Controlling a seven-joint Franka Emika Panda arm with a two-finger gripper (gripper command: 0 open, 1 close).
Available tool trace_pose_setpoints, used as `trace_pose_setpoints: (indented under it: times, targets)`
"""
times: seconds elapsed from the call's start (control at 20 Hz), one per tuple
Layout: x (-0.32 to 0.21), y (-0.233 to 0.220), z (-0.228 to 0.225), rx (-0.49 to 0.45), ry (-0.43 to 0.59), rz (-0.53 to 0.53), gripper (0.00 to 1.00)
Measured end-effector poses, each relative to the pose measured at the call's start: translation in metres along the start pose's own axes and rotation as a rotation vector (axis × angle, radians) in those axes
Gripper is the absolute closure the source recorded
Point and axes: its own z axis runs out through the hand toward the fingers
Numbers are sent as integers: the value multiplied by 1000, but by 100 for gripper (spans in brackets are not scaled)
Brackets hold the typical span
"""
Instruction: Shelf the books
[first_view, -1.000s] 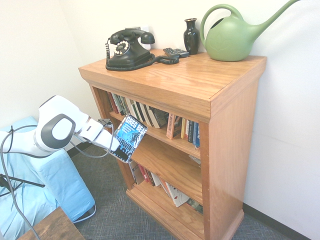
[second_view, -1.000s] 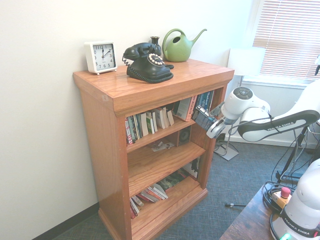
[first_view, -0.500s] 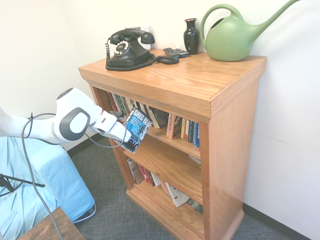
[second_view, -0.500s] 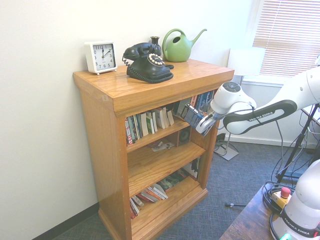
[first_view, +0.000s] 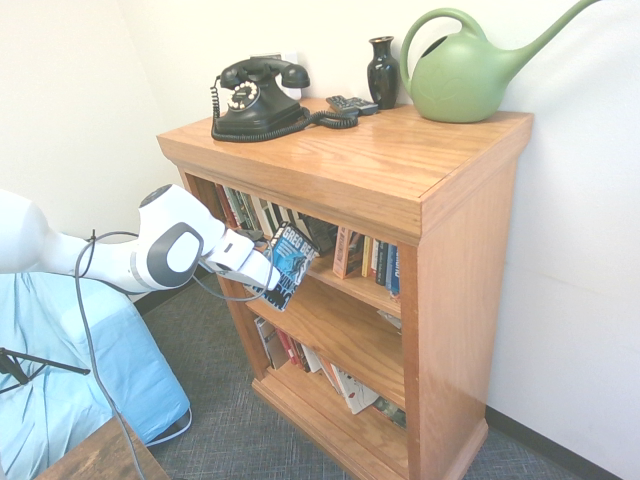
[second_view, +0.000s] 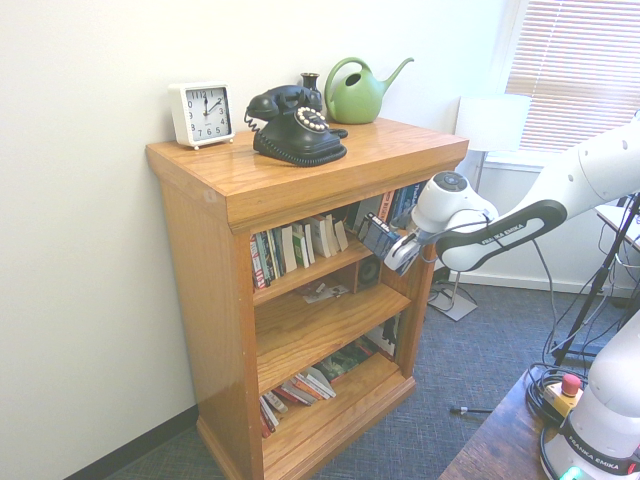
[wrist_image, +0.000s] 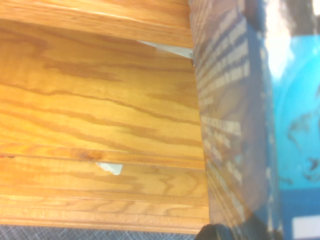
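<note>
Shifted toward the bookcase (first_view: 465, 300) since the earlier frame: arm (first_view: 140, 258), jaws (first_view: 268, 277) and paperback (first_view: 292, 262). First exterior view, left to right, clock centred on the picture: arm at nine o'clock; jaws closed on the paperback, which is held tilted before the upper tier; black telephone (first_view: 258, 105) at eleven; green watering can (first_view: 462, 75) at one.

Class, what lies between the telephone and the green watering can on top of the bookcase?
In the first exterior view, a remote control and a dark vase lie between the telephone and watering can.
</note>
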Motion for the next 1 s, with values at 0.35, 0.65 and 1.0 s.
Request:
trace_pose_setpoints:
  times: [0.35, 0.65, 1.0]
  targets:
    - [17, -16, 2, 5, 49, -26, 100]
    - [25, -37, 19, -2, 72, -48, 100]
    - [32, -54, 37, -9, 100, -68, 100]
